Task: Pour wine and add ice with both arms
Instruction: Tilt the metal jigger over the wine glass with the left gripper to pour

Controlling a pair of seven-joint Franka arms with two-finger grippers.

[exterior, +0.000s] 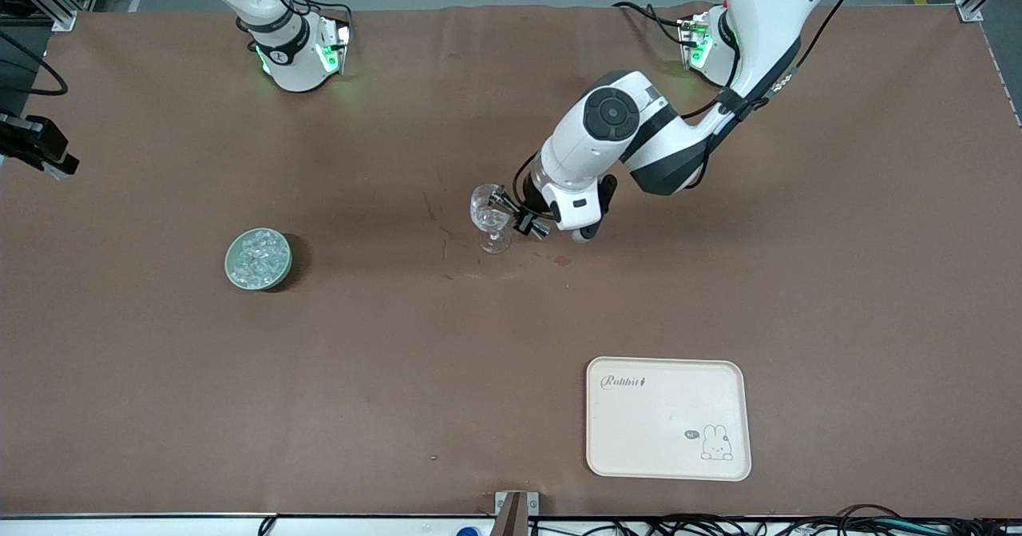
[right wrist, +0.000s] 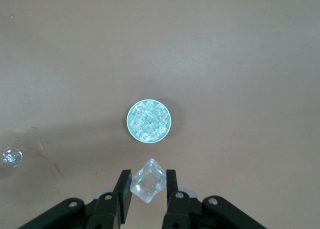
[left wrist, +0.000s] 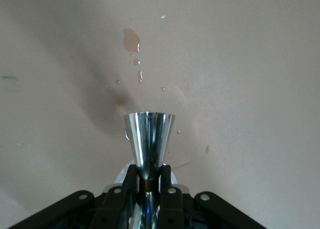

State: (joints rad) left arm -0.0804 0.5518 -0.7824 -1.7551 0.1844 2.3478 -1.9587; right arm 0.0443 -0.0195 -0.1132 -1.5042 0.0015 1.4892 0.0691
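One stemmed glass (exterior: 490, 218), one metal jigger (left wrist: 148, 141), one green bowl (exterior: 231, 268) heaped with ice (exterior: 259, 255), one held ice cube (right wrist: 148, 187), one tray (exterior: 667, 418), two arms (exterior: 639, 121).

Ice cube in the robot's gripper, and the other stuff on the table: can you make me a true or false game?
1. The right gripper holds one ice cube. True.
2. The green bowl is empty. False: it is full of ice.
3. The left gripper is shut on the jigger. True.
4. The glass stands on the tray. False: it is off the tray, on the table.
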